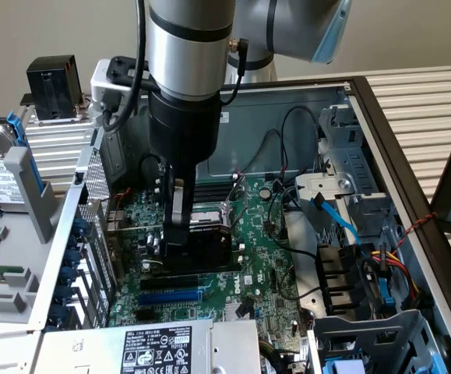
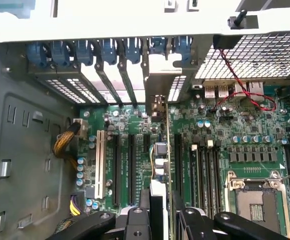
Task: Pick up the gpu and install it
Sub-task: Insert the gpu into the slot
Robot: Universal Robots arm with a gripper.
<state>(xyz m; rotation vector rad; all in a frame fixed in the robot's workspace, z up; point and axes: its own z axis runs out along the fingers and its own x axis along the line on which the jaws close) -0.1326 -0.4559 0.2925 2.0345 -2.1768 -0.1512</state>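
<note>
Drive caddy (image 1: 19, 183) is being seen lying at exterior view's left, outside the case (image 1: 412, 195). GPU (image 1: 209, 238) is being gripped edge-on by the gripper (image 1: 174, 234), clenched on it, and is being held upright over the motherboard (image 1: 264, 257) slots, bracket (image 2: 157, 75) at the rear openings.

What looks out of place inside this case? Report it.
Nothing looks damaged or spilled. The gpu stands upright on edge in the gripper, parallel to the slots. One oddity: a thin red wire trails loose across the motherboard near the rear ports.
</note>
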